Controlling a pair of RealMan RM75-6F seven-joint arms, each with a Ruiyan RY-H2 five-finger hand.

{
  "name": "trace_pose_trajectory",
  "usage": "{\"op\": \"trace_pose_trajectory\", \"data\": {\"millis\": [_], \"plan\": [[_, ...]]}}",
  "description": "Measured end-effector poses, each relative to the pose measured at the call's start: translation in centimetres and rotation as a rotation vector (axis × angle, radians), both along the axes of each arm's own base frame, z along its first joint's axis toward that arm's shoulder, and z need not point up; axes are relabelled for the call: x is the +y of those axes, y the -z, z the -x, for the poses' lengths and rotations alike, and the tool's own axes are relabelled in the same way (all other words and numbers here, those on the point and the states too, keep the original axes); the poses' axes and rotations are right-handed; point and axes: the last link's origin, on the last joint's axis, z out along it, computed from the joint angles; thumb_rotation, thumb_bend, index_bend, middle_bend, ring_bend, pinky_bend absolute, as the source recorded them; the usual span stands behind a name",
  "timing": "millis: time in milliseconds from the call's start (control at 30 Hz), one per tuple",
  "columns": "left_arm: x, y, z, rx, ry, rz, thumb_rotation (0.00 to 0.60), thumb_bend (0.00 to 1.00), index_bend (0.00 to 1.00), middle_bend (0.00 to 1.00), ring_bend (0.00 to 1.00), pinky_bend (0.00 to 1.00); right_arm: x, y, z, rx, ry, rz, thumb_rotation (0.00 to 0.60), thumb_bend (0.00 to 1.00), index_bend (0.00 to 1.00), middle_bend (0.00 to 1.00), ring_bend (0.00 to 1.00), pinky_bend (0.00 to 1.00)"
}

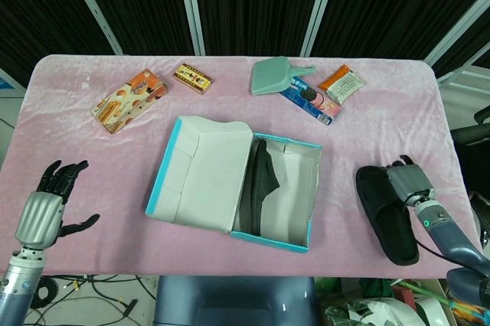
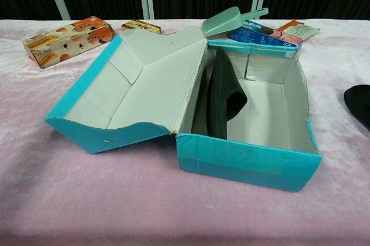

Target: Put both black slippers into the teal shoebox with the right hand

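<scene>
The teal shoebox (image 1: 310,200) (image 2: 248,162) stands open mid-table, its lid (image 1: 203,173) folded out to the left. One black slipper (image 1: 256,184) (image 2: 222,99) stands on its side inside, against the left wall. The other black slipper (image 1: 383,215) (image 2: 359,103) lies flat on the pink cloth right of the box. My right hand (image 1: 406,182) lies against that slipper's upper right edge, fingertips pointing away from me; any grip is hidden. My left hand (image 1: 47,207) hovers at the front left with fingers spread, holding nothing.
Along the far edge lie an orange snack box (image 1: 129,101), a small brown box (image 1: 192,77), a mint green dustpan (image 1: 274,76), a blue packet (image 1: 310,101) and an orange packet (image 1: 341,83). The table's front edge runs just below the second slipper.
</scene>
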Motion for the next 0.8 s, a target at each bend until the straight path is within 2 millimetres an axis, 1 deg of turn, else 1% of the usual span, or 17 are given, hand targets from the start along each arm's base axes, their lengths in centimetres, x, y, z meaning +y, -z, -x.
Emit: {"op": "trace_pose_trajectory", "data": {"millis": [100, 200, 433, 500, 633, 800], "plan": [[0.0, -0.1, 0.0, -0.001, 0.001, -0.005, 0.6, 0.01, 0.01, 0.16, 0.12, 0.07, 0.1, -0.4, -0.9, -0.022, -0.025, 0.019, 0.6, 0.22, 0.52, 0.45, 0.23, 0.09], [0.1, -0.1, 0.0, -0.002, 0.003, -0.005, 0.6, 0.01, 0.01, 0.16, 0.12, 0.07, 0.2, -1.0, -2.3, -0.062, -0.06, 0.052, 0.6, 0.22, 0.52, 0.45, 0.23, 0.09], [0.3, 0.0, -0.1, 0.003, 0.01, 0.002, 0.6, 0.01, 0.01, 0.16, 0.12, 0.07, 0.2, -3.5, -6.5, -0.225, -0.134, 0.159, 0.6, 0.22, 0.52, 0.45, 0.23, 0.1], [0.3, 0.0, -0.1, 0.003, 0.011, 0.003, 0.6, 0.01, 0.01, 0.16, 0.12, 0.07, 0.1, -4.0, -7.3, -0.281, -0.138, 0.178, 0.6, 0.22, 0.53, 0.45, 0.23, 0.1], [0.5, 0.0, -0.1, 0.006, 0.012, 0.008, 0.6, 0.01, 0.01, 0.16, 0.12, 0.07, -0.1, -4.3, -9.4, -0.485, -0.128, 0.218, 0.6, 0.22, 0.53, 0.44, 0.21, 0.1], [0.7, -0.4, -0.3, 0.009, 0.021, 0.0, 0.6, 0.01, 0.01, 0.16, 0.12, 0.07, -0.1, -3.6, -11.5, -0.784, -0.076, 0.215, 0.6, 0.21, 0.53, 0.43, 0.2, 0.09]]}}
